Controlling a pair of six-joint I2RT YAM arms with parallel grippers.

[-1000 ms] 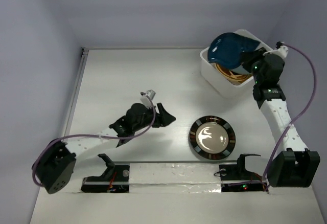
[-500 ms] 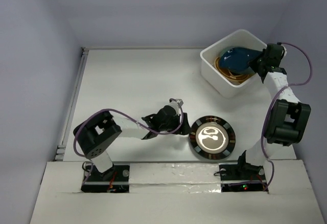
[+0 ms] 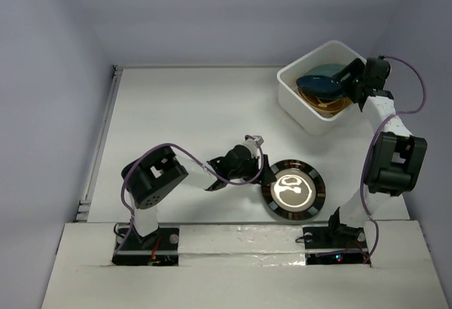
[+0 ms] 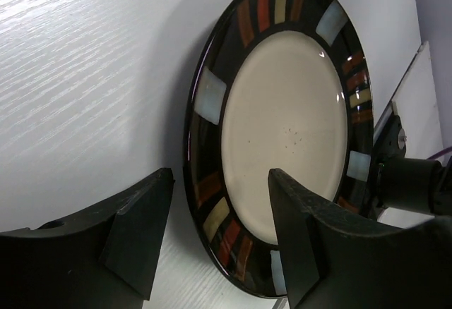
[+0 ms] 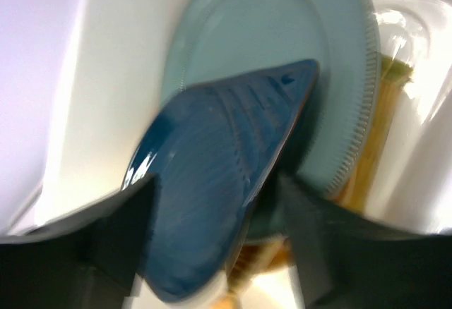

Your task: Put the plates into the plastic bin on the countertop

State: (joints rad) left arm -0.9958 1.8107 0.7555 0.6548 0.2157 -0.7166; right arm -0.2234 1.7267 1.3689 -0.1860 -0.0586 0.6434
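Inside the plastic bin (image 3: 298,106) my right wrist feed is blurred, and the dark-blue leaf-shaped plate (image 5: 212,182) covers much of the grey-blue plate (image 5: 282,41), leaving me only slivers of the yellowish dishes (image 5: 374,161) beneath. Well apart from the bin, the black-rimmed plate (image 4: 282,132) loses its lower rim behind the fingers (image 4: 134,231) of my left gripper (image 4: 220,178), which is clearly visible from overhead.
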